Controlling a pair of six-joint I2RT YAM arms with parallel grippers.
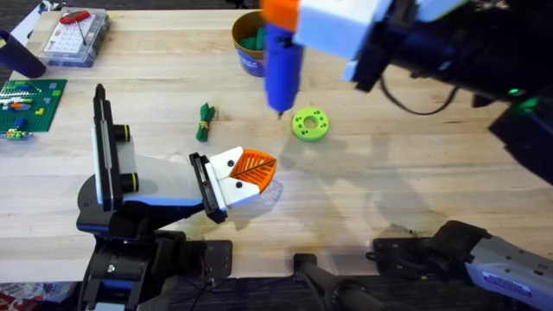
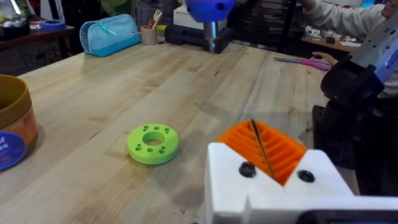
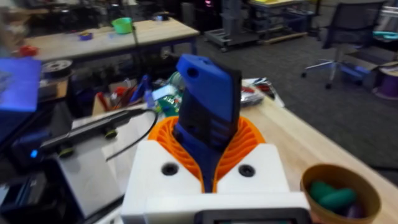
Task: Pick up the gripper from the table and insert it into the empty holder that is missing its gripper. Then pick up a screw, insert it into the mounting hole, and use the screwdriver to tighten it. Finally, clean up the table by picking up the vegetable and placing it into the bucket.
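Note:
My right gripper [image 1: 289, 26] reaches in over the far middle of the table [image 1: 415, 173] and is shut on the bright-blue screwdriver [image 1: 282, 65]. The screwdriver hangs tip down, just left of a lime-green disc with holes [image 1: 310, 123]. From the right wrist, the blue screwdriver [image 3: 208, 112] stands clamped between the orange pads [image 3: 245, 140]. The vegetable [image 1: 205, 121], a small dark green bundle, lies on the wood left of the disc. The bucket [image 1: 249, 45] stands behind the screwdriver with green pieces inside. My left gripper [image 1: 255, 170] rests low near the front, shut on nothing, its pads [image 2: 280, 152] pressed together.
A clear parts box [image 1: 73, 36] with a red-handled tool on it sits at the far left corner. A green studded baseplate [image 1: 30, 102] lies by the left edge. The green disc [image 2: 152, 144] and the bucket [image 2: 12, 127] lie ahead of my left gripper.

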